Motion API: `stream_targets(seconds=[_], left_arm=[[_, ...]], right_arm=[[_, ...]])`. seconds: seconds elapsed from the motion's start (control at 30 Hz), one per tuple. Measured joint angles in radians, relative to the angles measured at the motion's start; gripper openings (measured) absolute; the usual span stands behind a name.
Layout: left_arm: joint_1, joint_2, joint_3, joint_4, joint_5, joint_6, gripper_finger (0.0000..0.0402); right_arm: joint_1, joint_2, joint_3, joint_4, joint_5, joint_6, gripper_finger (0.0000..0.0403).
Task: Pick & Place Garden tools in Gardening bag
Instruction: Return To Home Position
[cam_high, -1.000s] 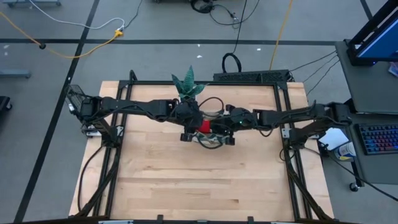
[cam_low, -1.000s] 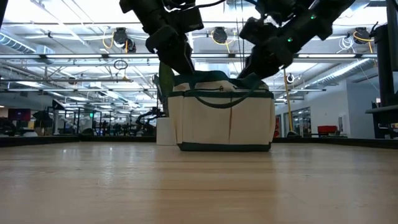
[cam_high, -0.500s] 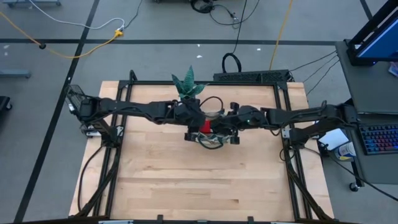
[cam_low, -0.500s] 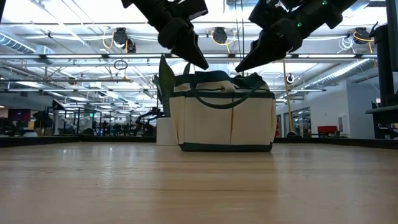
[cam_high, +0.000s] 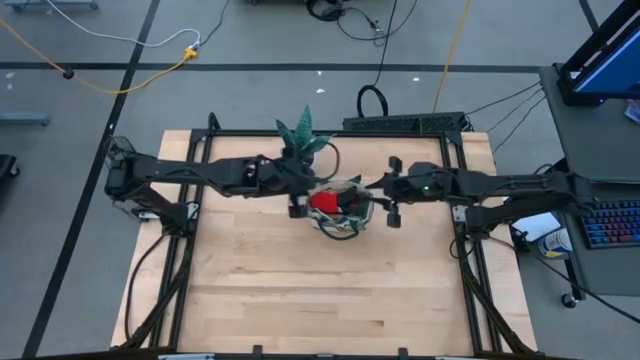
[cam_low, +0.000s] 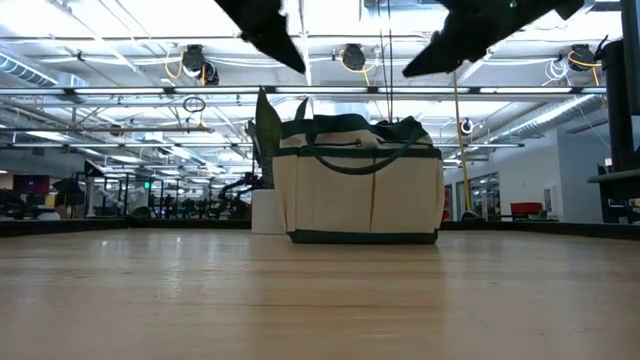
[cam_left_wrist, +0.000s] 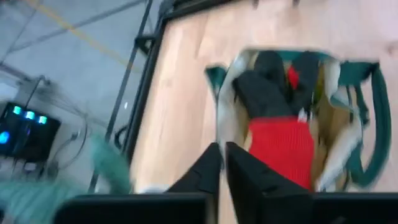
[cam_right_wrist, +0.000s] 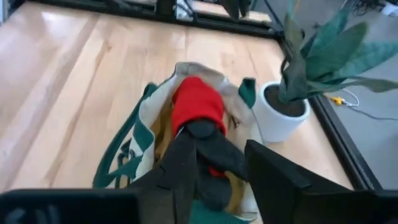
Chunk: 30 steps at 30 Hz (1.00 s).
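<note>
Hands hang raised on either side of the gardening bag (cam_low: 360, 195), both above its rim. My left hand (cam_high: 297, 197) is over the bag's left end, its fingers (cam_left_wrist: 249, 180) narrowed almost to touching and holding nothing. My right hand (cam_high: 388, 190) is just off the bag's right end, its fingers (cam_right_wrist: 273, 180) partly open and holding nothing. My arms reach in nearly level from the left and right edges of the tabletop (cam_high: 300, 300).

The bag is soft beige fabric with dark green trim, side pockets and drooping loop handles. It stands upright with its mouth open, midway between the left and right edges and in the far half. The red-and-black glove (cam_right_wrist: 198, 102) lies on top inside it, showing a red knit cuff and black fingers; what lies under it I cannot make out.

A spiky green plant (cam_high: 303, 135) in a round white pot (cam_right_wrist: 280, 115) stands just behind the bag's left end, near the far edge. The tabletop is pale wooden planking inside a black frame.
</note>
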Motion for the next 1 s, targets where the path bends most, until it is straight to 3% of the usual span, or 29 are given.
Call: stream_targets(seconds=[0.1, 0.37, 0.57, 1.0], left_arm=[[-0.007, -0.054, 0.001, -0.049, -0.041, -0.039, 0.0006], [-0.017, -0.196, -0.002, -0.232, -0.043, -0.119, 0.0018], [-0.035, -0.303, -0.044, -0.221, -0.051, -0.128, 0.0005], [-0.015, -0.690, -0.467, 0.063, -0.069, -0.138, 0.0010]], right_arm=[[0.000, -0.052, 0.001, -0.039, 0.000, 0.028, 0.0106], [0.000, -0.169, -0.034, -0.109, -0.004, 0.050, 0.0009], [0.000, -0.278, -0.116, -0.115, 0.000, 0.072, 0.0007], [-0.002, -0.538, -0.279, -0.020, -0.004, 0.099, 0.0001]])
